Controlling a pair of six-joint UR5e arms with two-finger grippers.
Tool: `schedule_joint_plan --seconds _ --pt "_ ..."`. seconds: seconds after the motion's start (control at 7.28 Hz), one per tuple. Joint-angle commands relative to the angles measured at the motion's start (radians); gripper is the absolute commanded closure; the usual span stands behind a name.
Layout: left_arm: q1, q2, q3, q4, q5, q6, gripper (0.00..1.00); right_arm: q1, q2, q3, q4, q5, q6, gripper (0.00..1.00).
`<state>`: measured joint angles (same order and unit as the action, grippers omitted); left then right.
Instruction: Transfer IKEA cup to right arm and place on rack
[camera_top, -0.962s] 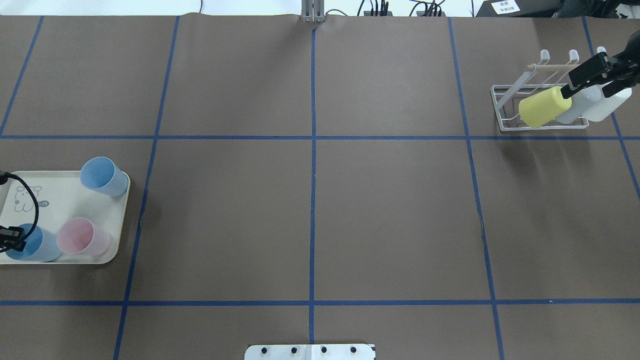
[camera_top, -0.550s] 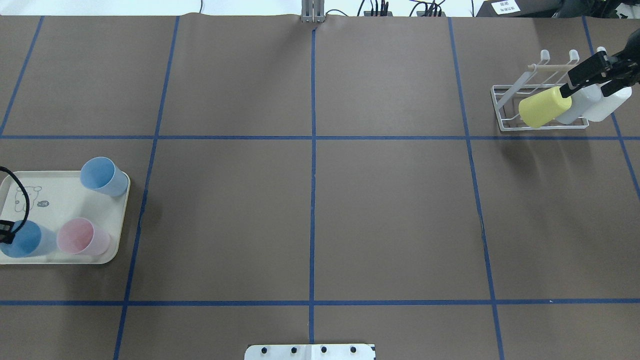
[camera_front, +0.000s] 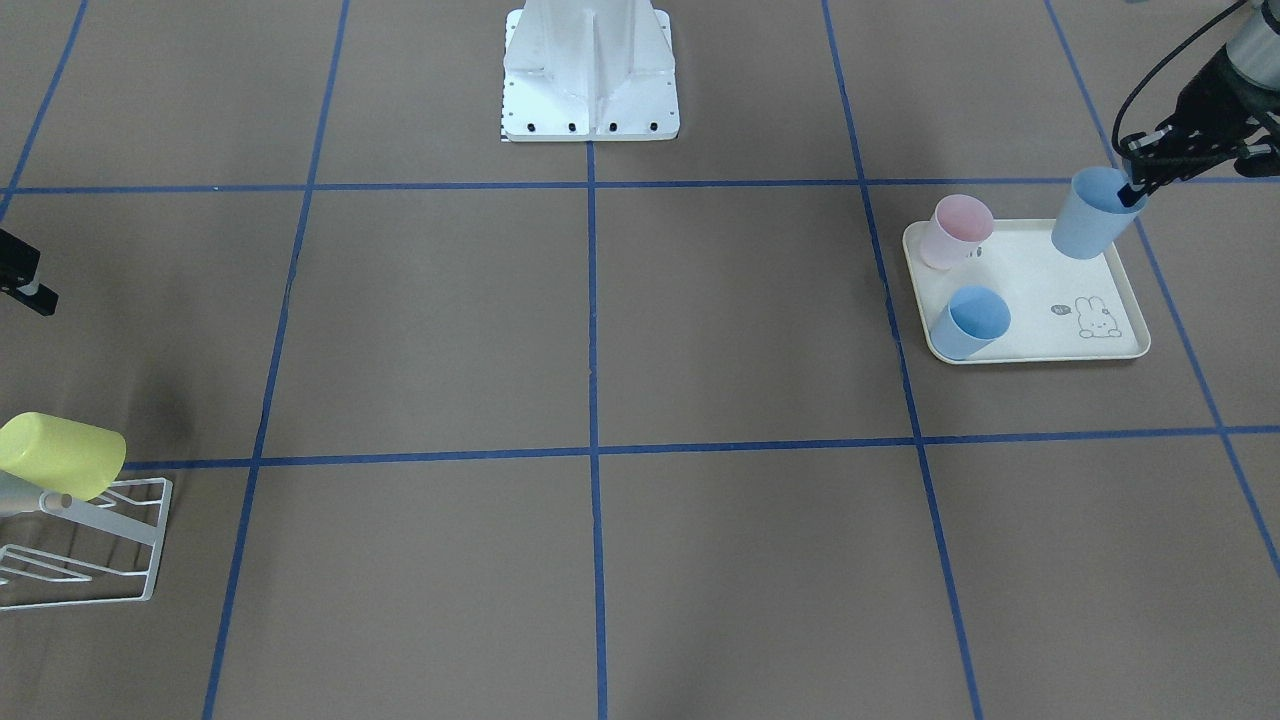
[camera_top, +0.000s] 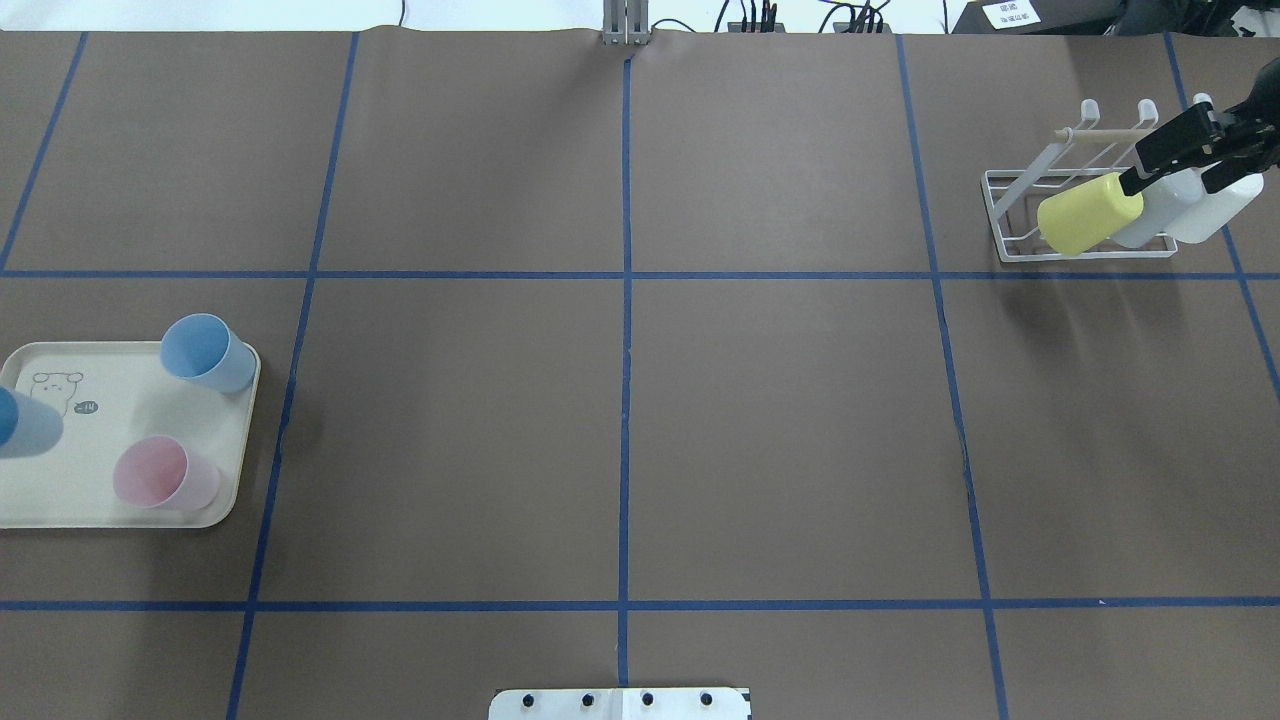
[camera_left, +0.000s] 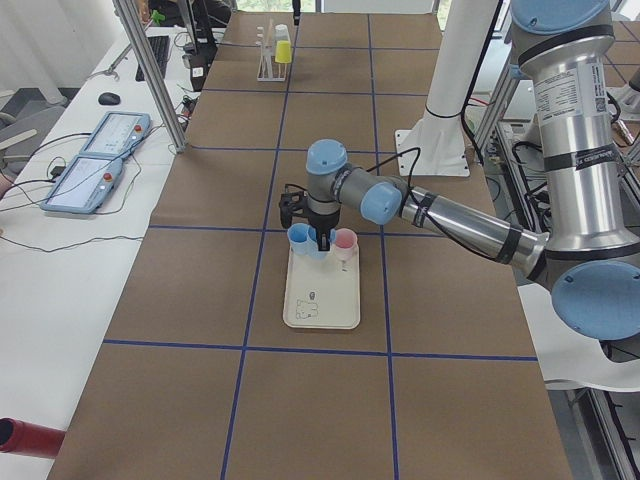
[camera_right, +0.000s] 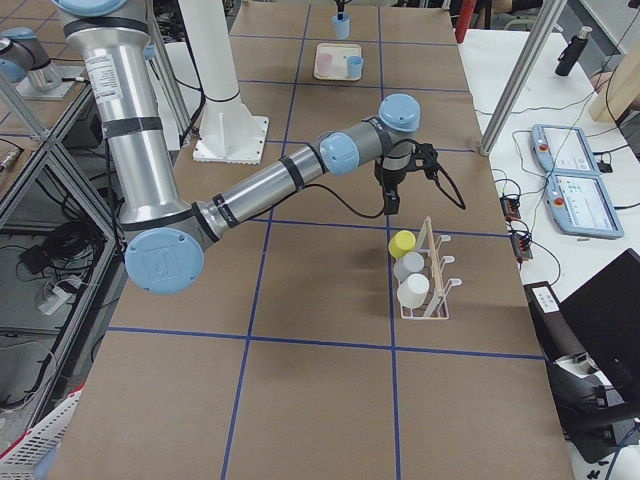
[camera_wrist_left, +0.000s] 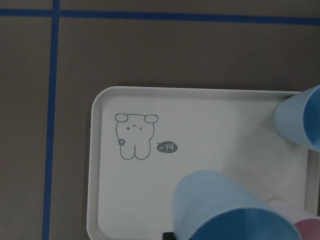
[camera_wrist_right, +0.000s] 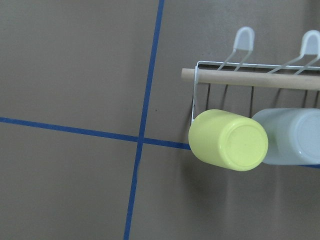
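Left gripper (camera_front: 1132, 188) pinched on rim of blue IKEA cup (camera_front: 1090, 215), held tilted over robot-side corner of rabbit-print tray (camera_front: 1040, 300) — thin rim hold liable to swivel or slip in transit; right gripper (camera_top: 1168, 188) spread, empty, above rack (camera_top: 1100, 133).

The brown, blue-taped table (camera_top: 700, 420) carries a cream tray (camera_top: 120, 420), a white wire rack (camera_right: 433, 270) and the robot's base (camera_front: 590, 70).

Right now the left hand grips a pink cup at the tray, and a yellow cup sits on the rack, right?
The left hand grips a blue cup, not a pink one; the front-facing view shows it. The yellow cup is on the rack.
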<state>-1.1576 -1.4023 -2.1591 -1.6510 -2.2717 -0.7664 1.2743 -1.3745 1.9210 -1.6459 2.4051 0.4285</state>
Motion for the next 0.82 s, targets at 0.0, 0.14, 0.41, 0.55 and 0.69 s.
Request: schedule_joint_plan --seconds 0.0,0.14,0.41,0.55,0.69 --pt "0.001 -0.187 -0.054 0.034 -0.107 -0.352 1.00 -0.003 -0.035 0.094 0.004 0.023 0.147 0.02" --pt "0.031 -0.304 -0.053 0.028 -0.164 -0.526 1.00 -0.018 -0.041 0.145 0.005 0.028 0.229 0.02" --pt "0.207 -0.551 -0.035 0.028 -0.137 -0.855 1.00 -0.070 -0.048 0.231 0.006 0.040 0.341 0.02" --pt "0.273 -0.634 -0.035 0.020 -0.096 -0.966 1.00 -0.119 -0.046 0.260 0.088 0.043 0.490 0.02" --pt "0.361 -0.714 -0.007 -0.031 -0.015 -1.057 1.00 -0.180 -0.046 0.253 0.305 0.037 0.727 0.02"
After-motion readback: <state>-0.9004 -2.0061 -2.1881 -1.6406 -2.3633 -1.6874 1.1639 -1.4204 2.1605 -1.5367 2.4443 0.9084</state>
